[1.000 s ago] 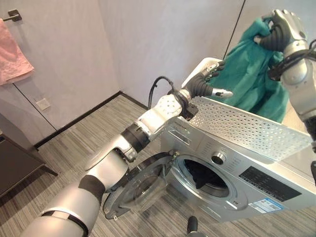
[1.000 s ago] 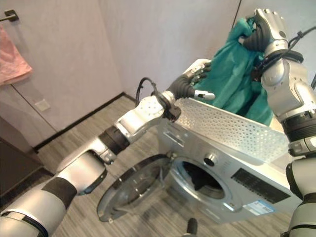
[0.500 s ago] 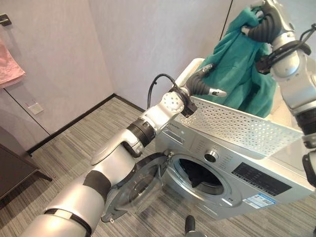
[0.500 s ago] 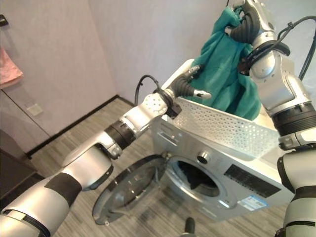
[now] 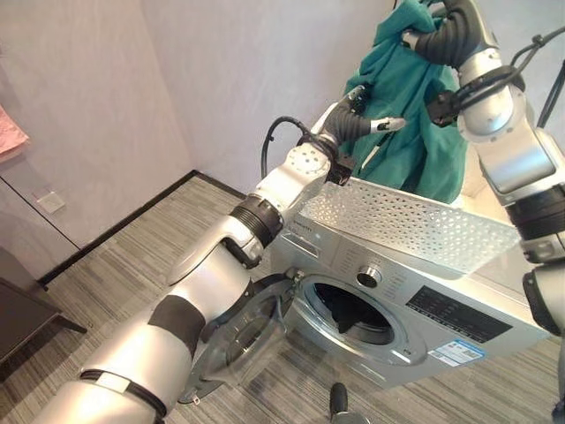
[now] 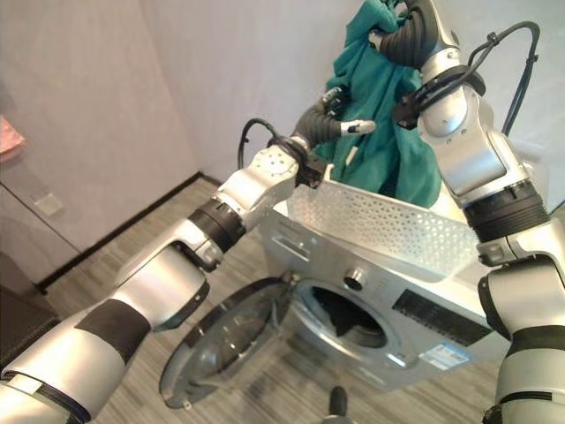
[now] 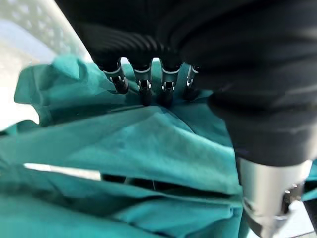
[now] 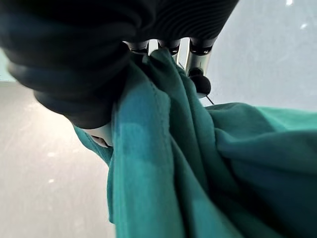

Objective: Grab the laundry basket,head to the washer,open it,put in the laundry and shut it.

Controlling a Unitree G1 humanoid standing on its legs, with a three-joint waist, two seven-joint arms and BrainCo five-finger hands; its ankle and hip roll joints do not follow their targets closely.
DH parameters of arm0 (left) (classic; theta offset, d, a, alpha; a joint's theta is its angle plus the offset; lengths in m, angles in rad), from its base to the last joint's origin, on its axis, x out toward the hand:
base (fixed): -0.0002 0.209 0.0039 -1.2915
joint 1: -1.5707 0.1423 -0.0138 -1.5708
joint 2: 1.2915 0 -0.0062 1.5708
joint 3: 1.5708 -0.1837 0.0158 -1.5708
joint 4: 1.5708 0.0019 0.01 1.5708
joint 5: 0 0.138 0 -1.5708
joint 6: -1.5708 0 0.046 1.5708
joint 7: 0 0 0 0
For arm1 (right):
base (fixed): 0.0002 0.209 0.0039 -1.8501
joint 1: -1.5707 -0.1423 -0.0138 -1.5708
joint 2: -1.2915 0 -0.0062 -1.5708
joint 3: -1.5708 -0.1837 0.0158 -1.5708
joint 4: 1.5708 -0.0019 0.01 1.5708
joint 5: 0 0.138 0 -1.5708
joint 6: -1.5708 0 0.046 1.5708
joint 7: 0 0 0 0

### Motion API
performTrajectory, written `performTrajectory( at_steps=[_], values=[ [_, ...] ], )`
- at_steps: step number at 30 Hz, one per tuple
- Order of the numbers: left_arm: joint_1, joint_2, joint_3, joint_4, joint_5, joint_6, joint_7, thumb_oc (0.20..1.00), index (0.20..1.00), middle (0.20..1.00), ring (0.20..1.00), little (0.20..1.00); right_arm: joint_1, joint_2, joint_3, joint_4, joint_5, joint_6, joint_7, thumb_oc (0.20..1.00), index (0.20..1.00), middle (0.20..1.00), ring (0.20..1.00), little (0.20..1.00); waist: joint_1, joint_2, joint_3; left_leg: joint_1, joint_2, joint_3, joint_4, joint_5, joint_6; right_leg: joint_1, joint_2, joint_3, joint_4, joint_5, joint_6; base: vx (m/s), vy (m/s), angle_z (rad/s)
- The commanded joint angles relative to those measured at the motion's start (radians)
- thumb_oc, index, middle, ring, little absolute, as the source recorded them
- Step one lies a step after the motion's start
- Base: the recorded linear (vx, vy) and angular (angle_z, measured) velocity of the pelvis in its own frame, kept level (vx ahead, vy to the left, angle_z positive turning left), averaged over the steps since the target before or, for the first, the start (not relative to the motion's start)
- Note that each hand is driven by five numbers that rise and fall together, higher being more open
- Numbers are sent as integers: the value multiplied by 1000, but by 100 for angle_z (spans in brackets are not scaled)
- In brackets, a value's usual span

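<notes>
— Where's the basket [image 5: 415, 225] from where I'm driving?
— I see it on top of the washer [image 5: 415, 309], with the garment [image 5: 415, 106] hanging above its far side.
— And my hands?
— My right hand [image 6: 408, 35] is highest, up at the cloth's top; my left hand [image 5: 357, 119] sits lower, to its left, against the cloth.
— The door [image 5: 238, 340]?
— Swung open to the left, clear of the drum opening [image 5: 353, 314].

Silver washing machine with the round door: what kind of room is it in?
Probably a home laundry corner or bathroom: a silver front-loading washing machine with its door open, a perforated laundry basket on top, and a teal cloth being lifted out.
</notes>
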Motion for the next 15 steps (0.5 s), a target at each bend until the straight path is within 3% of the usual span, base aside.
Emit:
performTrajectory(
  at_steps=[1, 7, 8, 9, 10, 15],
  values=[
    [-155, 11, 2, 17, -28, -78, -1, 1000, 1000, 1000, 1000, 1000, -155, -52, -29, 23, 6, -30, -41, 200, 200, 200, 200, 200, 15, 59, -11, -37, 50, 5, 3, -17, -26, 130, 19, -7, 15, -196, 58, 0, 0, 0],
    [-154, 22, -47, -106, -21, -106, -24, 1000, 1000, 1000, 1000, 1000, -131, -43, -41, 12, 12, -47, -48, 200, 200, 200, 200, 200, 4, 75, -4, -33, 52, 17, 3, -17, -27, 127, 24, 6, 10, -198, 58, 0, 0, 0],
    [-143, 27, -51, -147, -13, -111, -27, 802, 802, 802, 802, 802, -113, -34, -50, 11, 2, -49, -46, 200, 200, 200, 200, 200, 4, 76, -1, -31, 54, 21, 3, -19, -26, 125, 26, 11, 7, -198, 57, 0, 0, 0],
    [-141, 28, -52, -149, -13, -111, -27, 555, 555, 555, 555, 555, -112, -33, -52, 10, 1, -49, -46, 200, 200, 200, 200, 200, 4, 76, -2, -31, 54, 21, 3, -20, -26, 125, 26, 12, 8, -198, 57, 14, -27, -7],
    [-127, 28, -46, -175, -9, -118, -18, 200, 200, 200, 200, 200, -88, -23, -62, 6, -12, -47, -42, 200, 200, 200, 200, 200, 5, 74, 0, -31, 57, 24, 3, -20, -26, 124, 30, 15, 6, -199, 55, 9, -20, -12],
    [-96, 10, -29, -202, 0, -125, -3, 200, 200, 200, 200, 200, -52, -11, -86, 1, -23, -52, -47, 200, 200, 200, 200, 200, 5, 63, 3, -35, 64, 21, 3, -18, -28, 122, 39, 20, 5, -205, 50, 5, -31, -9]
  ],
)
